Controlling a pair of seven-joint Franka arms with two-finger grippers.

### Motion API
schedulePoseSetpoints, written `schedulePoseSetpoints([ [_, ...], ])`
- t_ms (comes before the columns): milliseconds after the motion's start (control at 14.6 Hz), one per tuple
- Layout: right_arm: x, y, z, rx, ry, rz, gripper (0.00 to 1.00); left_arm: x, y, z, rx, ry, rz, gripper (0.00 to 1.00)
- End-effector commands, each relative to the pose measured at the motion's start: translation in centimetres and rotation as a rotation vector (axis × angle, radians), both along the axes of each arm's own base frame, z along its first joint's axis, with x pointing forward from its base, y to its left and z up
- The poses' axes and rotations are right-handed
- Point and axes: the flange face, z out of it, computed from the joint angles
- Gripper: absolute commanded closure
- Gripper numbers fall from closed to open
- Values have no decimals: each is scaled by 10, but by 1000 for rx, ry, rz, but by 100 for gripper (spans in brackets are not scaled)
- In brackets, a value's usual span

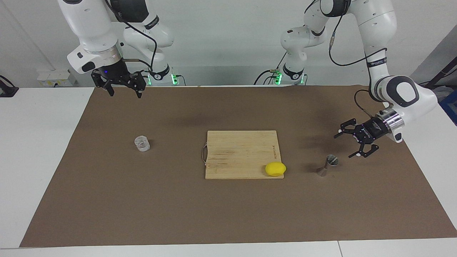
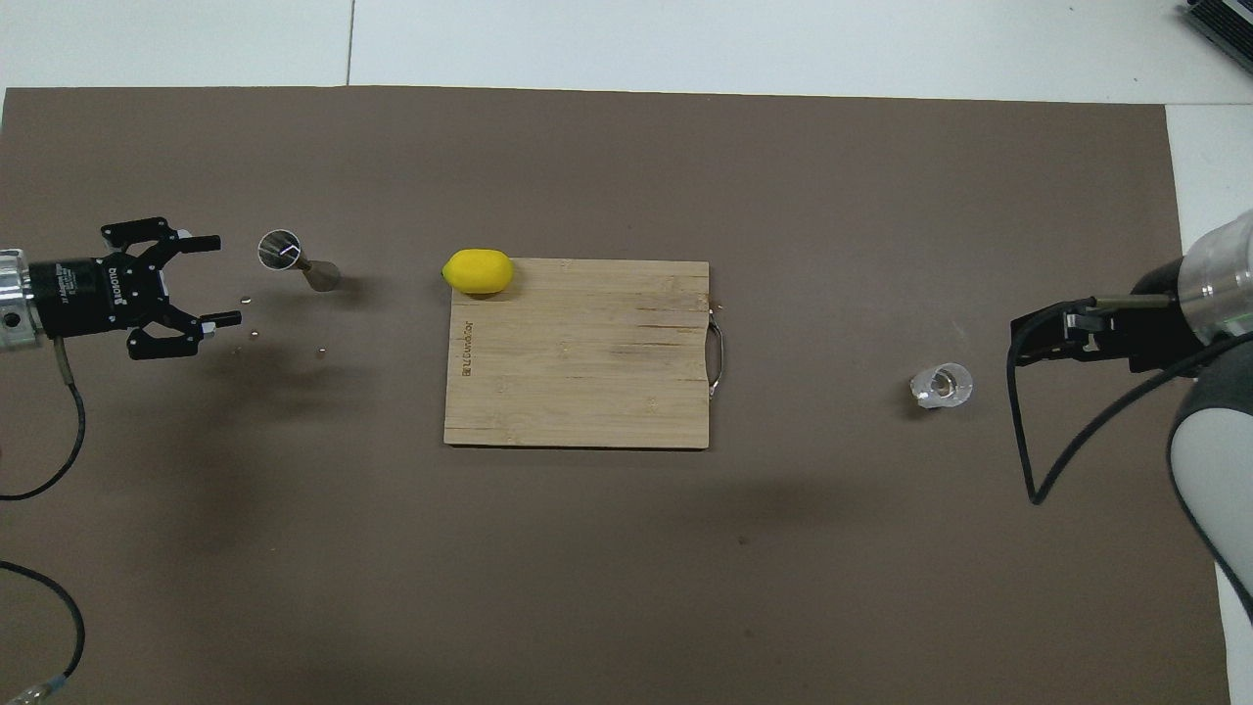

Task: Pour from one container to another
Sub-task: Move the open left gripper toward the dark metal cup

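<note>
While both grippers gape empty, left (image 1: 347,145) mid-right, right (image 1: 125,92) upper left: grasp small clear glass cup (image 1: 142,143) squarely, tip slowly over silvery hourglass jigger (image 1: 327,165).

Clear glass cup (image 1: 142,143), shiny steel jigger (image 1: 327,166), matt wood board (image 1: 242,153)

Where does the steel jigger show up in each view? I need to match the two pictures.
Facing view: the jigger stands on the brown mat toward the left arm's end, beside the open left gripper.
Overhead view: the jigger is at that picture's left, by the same gripper.
Shared landmark: the lemon on the corner of the cutting board closest to the jigger.
</note>
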Motion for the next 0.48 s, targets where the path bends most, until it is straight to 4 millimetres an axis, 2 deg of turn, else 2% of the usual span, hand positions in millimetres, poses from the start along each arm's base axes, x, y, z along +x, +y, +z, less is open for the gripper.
schedulePoseSetpoints([
  [0,-5,-4,2,22,2,10,0,-9,-10,-16,-36,-47,14,0],
  [205,-5,-4,3,23,-1,10,0,-11,-16,-28,-25,-39,54,0],
  [411,-5,-4,2,23,0,10,0,-6,-15,-28,-47,-53,119,0],
])
